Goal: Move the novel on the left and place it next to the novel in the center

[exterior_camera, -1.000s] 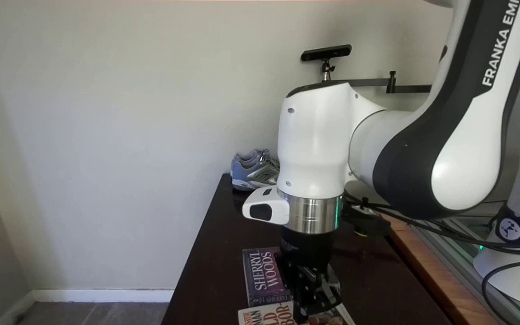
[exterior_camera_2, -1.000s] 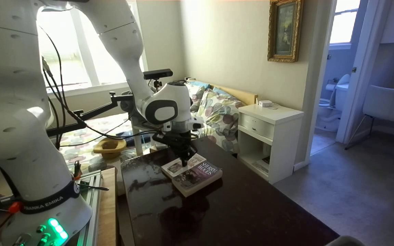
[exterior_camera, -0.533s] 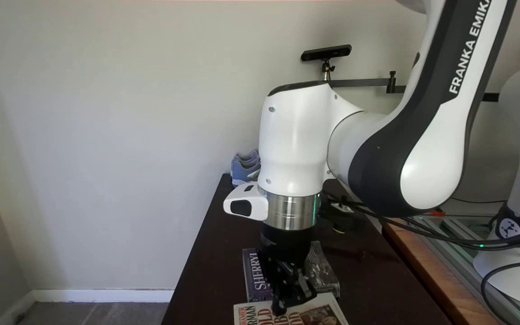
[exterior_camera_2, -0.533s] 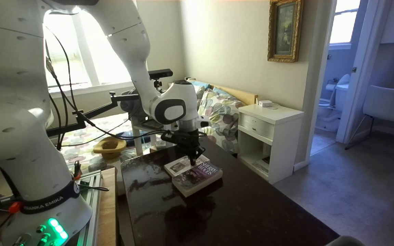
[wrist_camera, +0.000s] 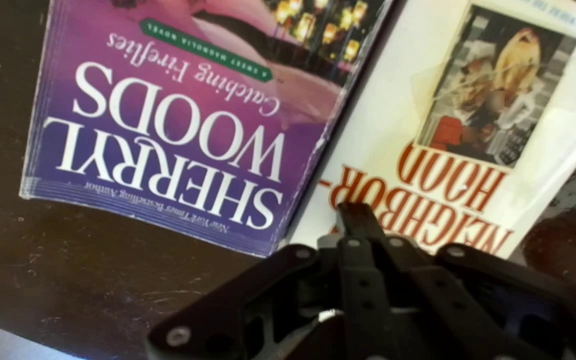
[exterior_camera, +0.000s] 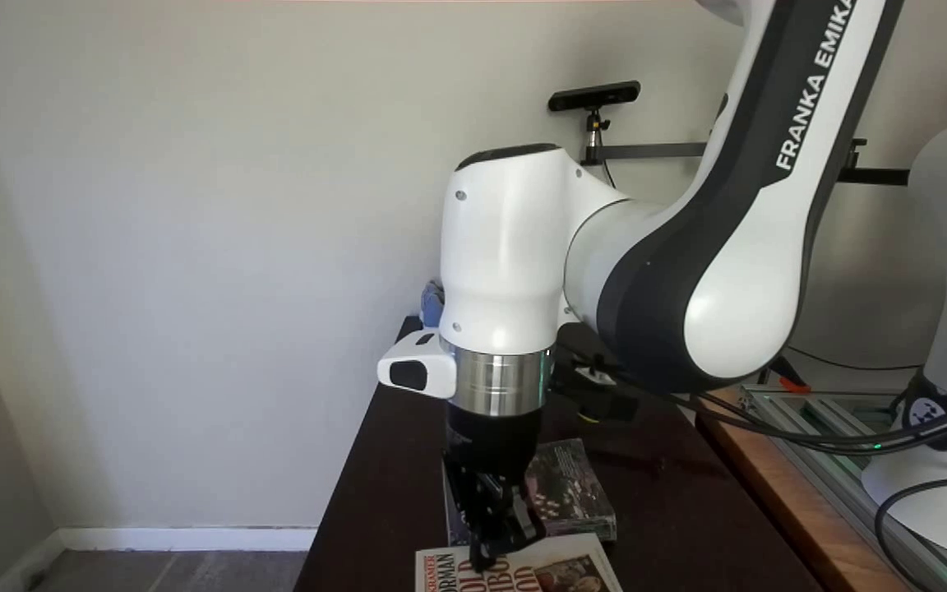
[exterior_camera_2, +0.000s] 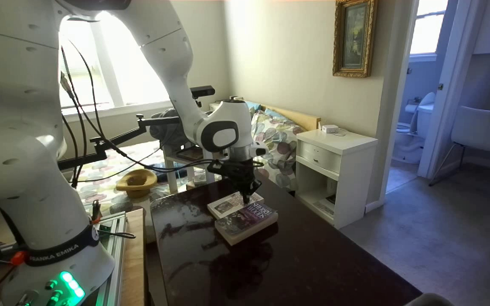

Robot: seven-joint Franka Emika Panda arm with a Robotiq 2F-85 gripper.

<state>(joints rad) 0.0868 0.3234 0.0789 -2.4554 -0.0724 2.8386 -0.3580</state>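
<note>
A purple Sherryl Woods novel (wrist_camera: 178, 125) lies flat on the dark table. It shows in both exterior views (exterior_camera: 568, 493) (exterior_camera_2: 245, 223). A white novel (wrist_camera: 393, 100) with red lettering lies alongside it, long edges nearly parallel, with only a thin dark line between them; I cannot tell if they touch. The white novel also shows in both exterior views (exterior_camera: 552, 547) (exterior_camera_2: 223, 206). My gripper (wrist_camera: 355, 212) is shut with nothing between its fingers. Its tips are down at the white novel's cover, near the edge facing the purple novel, and appear to rest on it.
The dark table (exterior_camera_2: 313, 259) carries both novels. A blue shoe (exterior_camera: 431, 304) stands at its far end, mostly hidden by the arm. A camera on a stand (exterior_camera: 594, 97) and black cables (exterior_camera_2: 172, 168) are near the arm. A white nightstand (exterior_camera_2: 338, 144) stands beyond the table.
My shut gripper has moved leftward in one exterior view and rightward in the other. The white novel has slid the same way, along the purple novel's side. The purple novel has barely shifted.
</note>
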